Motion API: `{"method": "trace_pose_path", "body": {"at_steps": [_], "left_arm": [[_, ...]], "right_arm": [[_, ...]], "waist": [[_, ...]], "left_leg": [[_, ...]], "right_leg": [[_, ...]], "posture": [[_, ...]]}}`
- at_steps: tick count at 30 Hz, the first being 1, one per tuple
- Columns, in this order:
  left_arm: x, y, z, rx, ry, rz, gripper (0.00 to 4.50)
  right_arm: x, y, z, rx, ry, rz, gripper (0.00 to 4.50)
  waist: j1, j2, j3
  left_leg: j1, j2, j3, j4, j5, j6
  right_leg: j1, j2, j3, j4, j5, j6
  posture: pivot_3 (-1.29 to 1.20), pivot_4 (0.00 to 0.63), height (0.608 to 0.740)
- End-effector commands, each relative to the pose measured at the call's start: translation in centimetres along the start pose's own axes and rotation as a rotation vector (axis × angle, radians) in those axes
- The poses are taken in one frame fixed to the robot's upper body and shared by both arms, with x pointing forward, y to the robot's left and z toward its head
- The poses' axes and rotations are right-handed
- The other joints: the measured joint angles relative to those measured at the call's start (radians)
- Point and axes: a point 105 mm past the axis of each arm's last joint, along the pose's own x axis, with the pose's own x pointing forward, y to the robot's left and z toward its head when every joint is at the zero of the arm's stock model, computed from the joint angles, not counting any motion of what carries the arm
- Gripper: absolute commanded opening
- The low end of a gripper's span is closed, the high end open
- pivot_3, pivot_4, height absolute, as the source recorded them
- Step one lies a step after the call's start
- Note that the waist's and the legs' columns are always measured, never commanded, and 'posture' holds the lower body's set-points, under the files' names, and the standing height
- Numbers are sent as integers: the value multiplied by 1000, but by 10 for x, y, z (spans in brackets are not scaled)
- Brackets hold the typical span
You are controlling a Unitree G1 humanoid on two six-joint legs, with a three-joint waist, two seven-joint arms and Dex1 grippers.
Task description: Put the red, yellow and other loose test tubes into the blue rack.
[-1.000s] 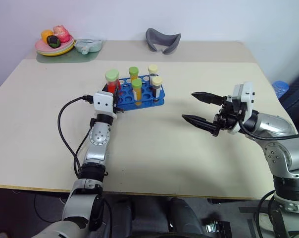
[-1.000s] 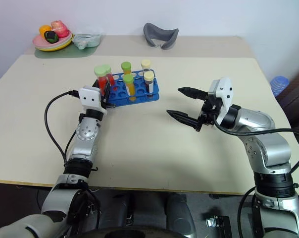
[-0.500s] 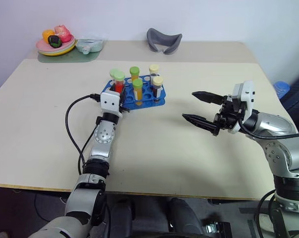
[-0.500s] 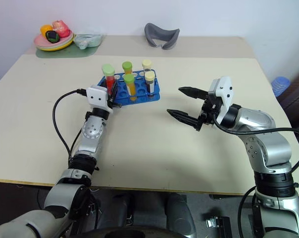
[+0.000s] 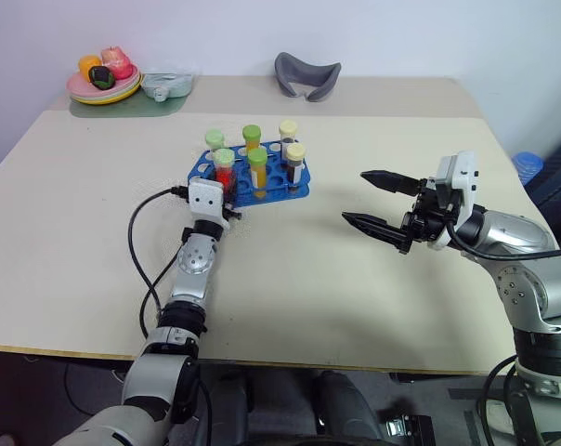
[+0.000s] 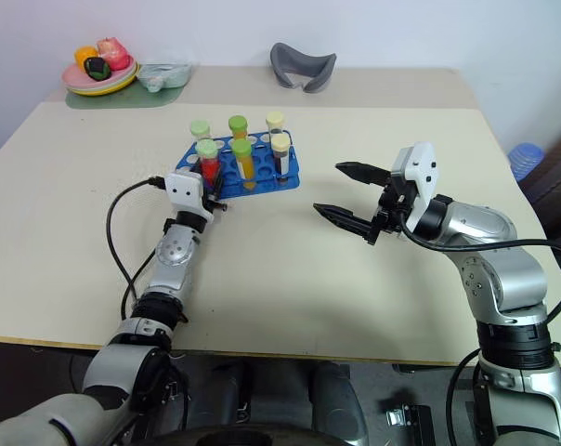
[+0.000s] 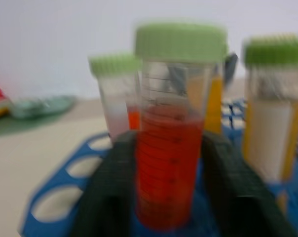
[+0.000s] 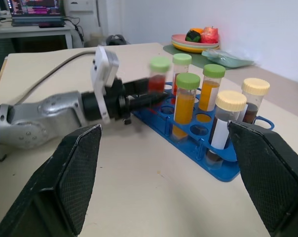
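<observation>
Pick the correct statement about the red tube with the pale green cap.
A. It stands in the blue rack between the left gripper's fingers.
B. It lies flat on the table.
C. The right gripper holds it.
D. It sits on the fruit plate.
A: the red tube stands upright in the blue rack between the left gripper fingers.

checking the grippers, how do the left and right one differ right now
The left gripper reaches into the blue rack, its fingers either side of the red tube; the right gripper hangs over bare table. The right's jaws gape wide around nothing. Both have two black fingers.
</observation>
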Motion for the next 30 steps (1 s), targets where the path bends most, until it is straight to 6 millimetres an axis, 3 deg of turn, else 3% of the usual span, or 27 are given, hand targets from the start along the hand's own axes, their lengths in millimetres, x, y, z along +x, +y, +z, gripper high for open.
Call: {"method": "trace_pose_path", "body": {"at_steps": [1,9,13,16,23,30], "left_arm": [[1,7,7,6,-31,37,4319],[-10,11,24,34,-68,14,4421],[-47,9,37,2,-14,-94,4421],[-75,13,44,-7,43,-172,4421],[-127,45,60,28,198,-271,4421],[-137,78,66,89,279,-291,4421]], "right_arm": [[-1,0,17,-51,-41,7,4187],[-1,3,14,-41,-44,7,4187],[-10,7,1,-14,1,-19,4187],[-24,10,-17,-5,63,-77,4187],[-69,13,-47,72,163,-247,4187],[-97,18,-59,106,219,-323,4187]], "waist": [[1,0,0],[0,0,0],[-2,0,0],[2,0,0],[1,0,0],[-2,0,0]], "left_leg": [[0,0,0,0,0,0],[0,0,0,-1,0,0],[0,1,0,-2,0,0],[0,2,-1,-3,0,0],[1,2,0,-3,0,0],[1,2,0,-3,0,0]], "right_leg": [[0,0,0,0,0,0],[0,0,0,-1,0,0],[0,0,0,-1,0,0],[0,0,0,-2,0,0],[2,0,0,-4,0,-1],[4,1,0,-6,0,-1]], "posture": [[0,150,740],[0,150,740],[0,150,740],[0,150,740],[0,150,740],[0,150,740]]}}
